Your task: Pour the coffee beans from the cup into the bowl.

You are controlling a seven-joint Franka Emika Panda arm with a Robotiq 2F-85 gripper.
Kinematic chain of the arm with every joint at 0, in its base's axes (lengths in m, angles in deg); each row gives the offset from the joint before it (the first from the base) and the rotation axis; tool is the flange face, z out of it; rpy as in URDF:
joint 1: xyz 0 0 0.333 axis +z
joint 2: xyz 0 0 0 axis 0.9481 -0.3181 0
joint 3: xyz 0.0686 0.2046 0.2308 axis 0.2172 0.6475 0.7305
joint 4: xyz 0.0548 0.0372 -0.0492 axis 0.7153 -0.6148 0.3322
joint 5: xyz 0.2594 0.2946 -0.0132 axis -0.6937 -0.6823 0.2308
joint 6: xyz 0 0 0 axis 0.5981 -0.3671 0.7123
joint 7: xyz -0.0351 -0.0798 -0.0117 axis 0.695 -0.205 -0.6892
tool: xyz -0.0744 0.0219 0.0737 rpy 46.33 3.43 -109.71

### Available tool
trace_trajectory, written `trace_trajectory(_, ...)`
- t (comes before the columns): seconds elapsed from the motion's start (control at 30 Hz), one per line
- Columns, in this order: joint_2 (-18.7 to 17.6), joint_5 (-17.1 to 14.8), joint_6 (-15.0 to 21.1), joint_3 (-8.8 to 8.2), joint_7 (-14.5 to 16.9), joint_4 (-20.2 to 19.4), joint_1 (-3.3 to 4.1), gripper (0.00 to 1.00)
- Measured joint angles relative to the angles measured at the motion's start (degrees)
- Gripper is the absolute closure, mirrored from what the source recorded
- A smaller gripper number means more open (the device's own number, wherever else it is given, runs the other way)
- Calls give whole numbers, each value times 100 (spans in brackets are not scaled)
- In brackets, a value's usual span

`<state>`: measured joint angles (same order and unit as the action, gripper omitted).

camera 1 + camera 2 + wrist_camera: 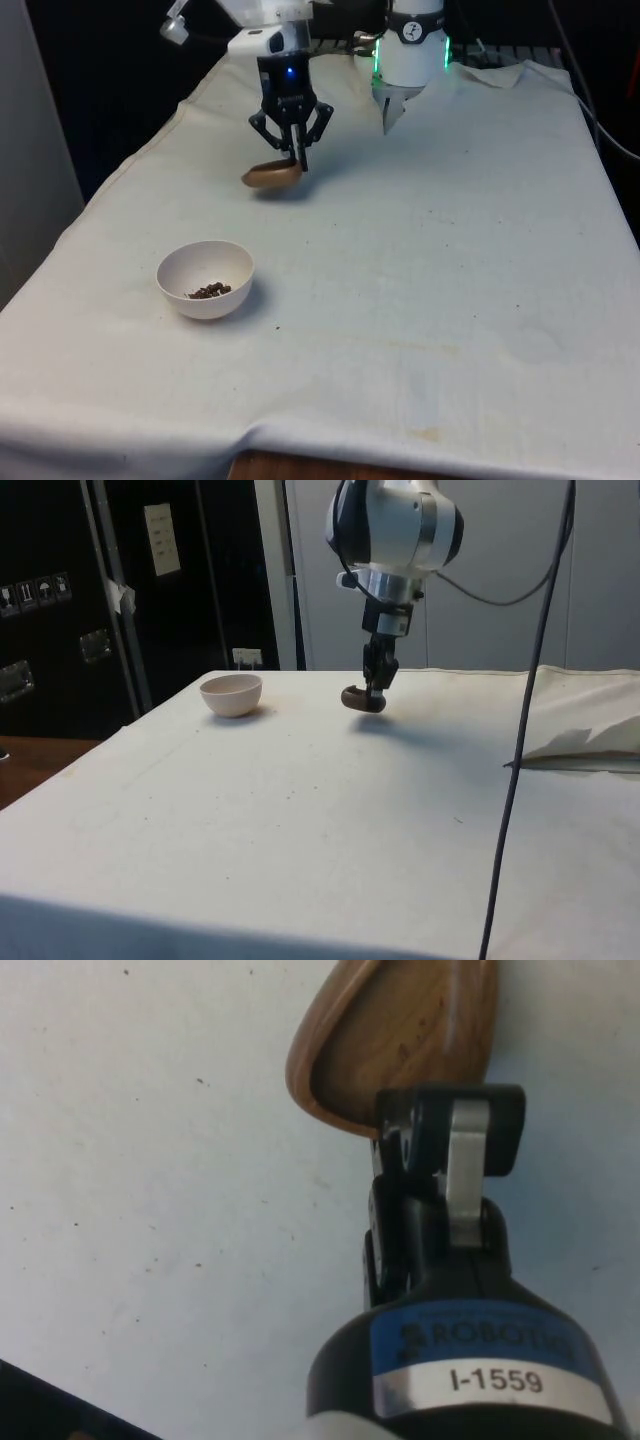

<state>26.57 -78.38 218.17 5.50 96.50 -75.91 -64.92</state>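
My gripper [299, 160] is shut on the rim of a small brown wooden cup [271, 175], holding it just above the cloth at the far side of the table. In the side view the cup [357, 698] hangs under the gripper [374, 690], to the right of the bowl. From the wrist the cup [400, 1035] looks empty inside, with the fingers [465, 1145] clamped on its edge. A white bowl [205, 279] stands nearer the front edge on the front view's left, with dark coffee beans [209, 291] in its bottom. In the side view the bowl [231, 694] sits apart from the cup.
The white cloth [450, 280] covers the whole table and folds up in a loose flap [585, 745] at one end. A black cable [525, 730] hangs down in front of the side camera. Dark cabinets [100, 590] stand beyond the table's edge.
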Motion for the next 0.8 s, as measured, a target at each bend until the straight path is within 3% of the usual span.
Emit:
trace_trajectory(0.23,103,-11,355,166,-11,-201,-6,100)
trace_trajectory(0.43,172,-40,453,298,-23,-269,-11,100)
trace_trajectory(0.6,172,-40,642,573,-155,-332,-11,100)
trace_trajectory(0.8,120,-34,785,762,-246,-350,-17,100)
